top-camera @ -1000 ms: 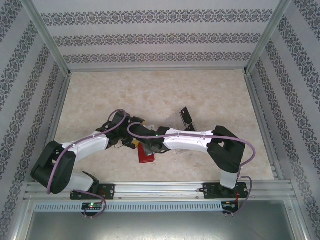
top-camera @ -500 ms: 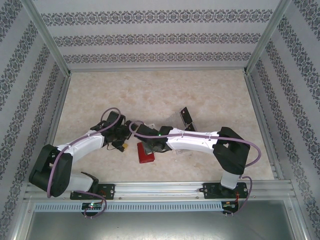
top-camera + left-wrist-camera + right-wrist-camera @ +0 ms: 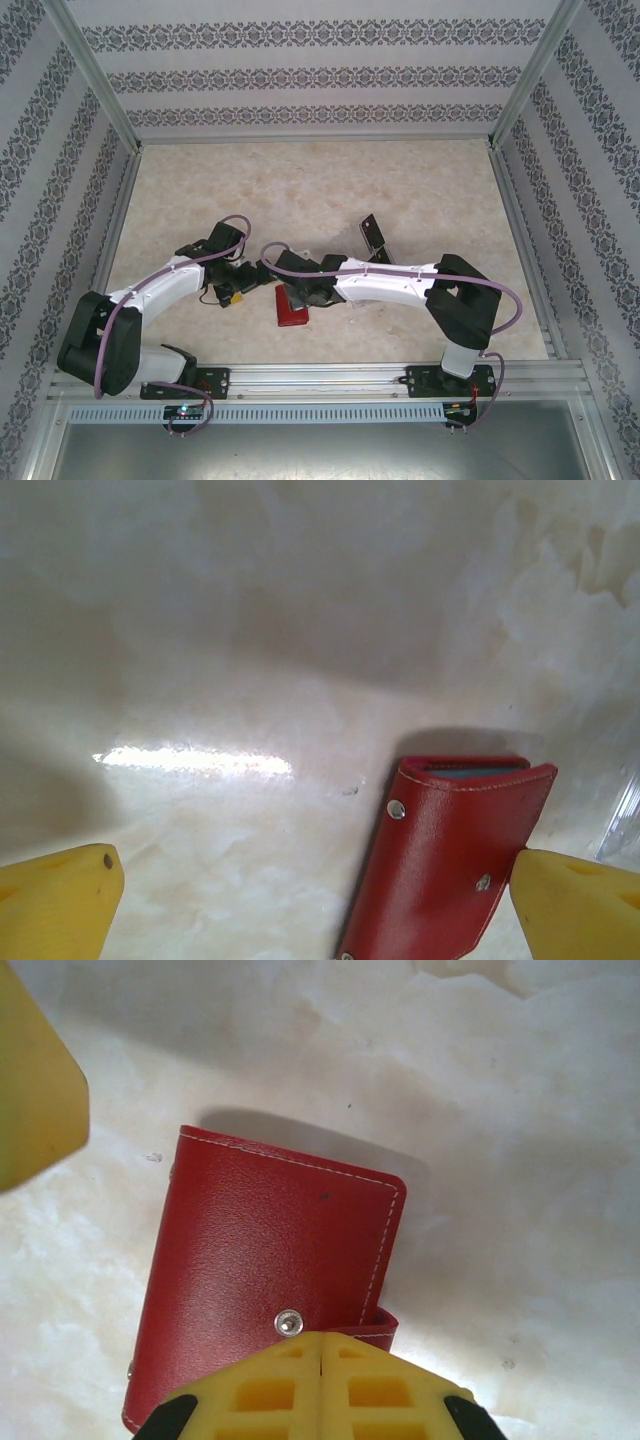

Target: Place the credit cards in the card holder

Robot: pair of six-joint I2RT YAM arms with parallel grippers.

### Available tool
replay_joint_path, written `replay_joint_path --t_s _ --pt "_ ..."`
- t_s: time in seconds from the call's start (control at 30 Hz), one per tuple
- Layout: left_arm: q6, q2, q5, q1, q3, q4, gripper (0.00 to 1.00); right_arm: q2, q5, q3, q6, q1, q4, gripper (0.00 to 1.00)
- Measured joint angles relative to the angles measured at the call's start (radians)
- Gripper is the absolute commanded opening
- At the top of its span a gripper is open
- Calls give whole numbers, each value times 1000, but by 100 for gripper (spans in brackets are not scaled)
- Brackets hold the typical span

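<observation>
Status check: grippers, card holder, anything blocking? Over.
Left gripper open, facing the card holder. Right gripper shut, over its snap tab. Holder folded shut, flat on the table. Credit cards beyond the right forearm.

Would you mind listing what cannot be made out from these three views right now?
- Card holder contents: it lies closed in the right wrist view, so any cards inside are hidden.
- Its near edge: covered by the shut right end effector there; cut off at the bottom in the left wrist view.
- Credit cards: too small to count in the top view.
</observation>
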Motion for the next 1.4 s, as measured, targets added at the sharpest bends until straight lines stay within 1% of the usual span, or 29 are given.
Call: replay_joint_path --t_s 0.13,0.27,0.83,1.1,1.4 --pt "35 6 28 -6 -5 0 100 0 -18 0 3 -6 12 0" --pt "53 48 34 -37 -16 3 100 0 -27 0 4 -13 22 0" --pt "58 57 -35 -76 -17 3 99 32 -97 0 6 -13 54 0" --pt "58 58 -56 -95 -17 4 99 45 -108 0 7 -13 63 0" --pt "57 58 -58 -96 -18 4 99 68 -110 0 16 -14 75 0"
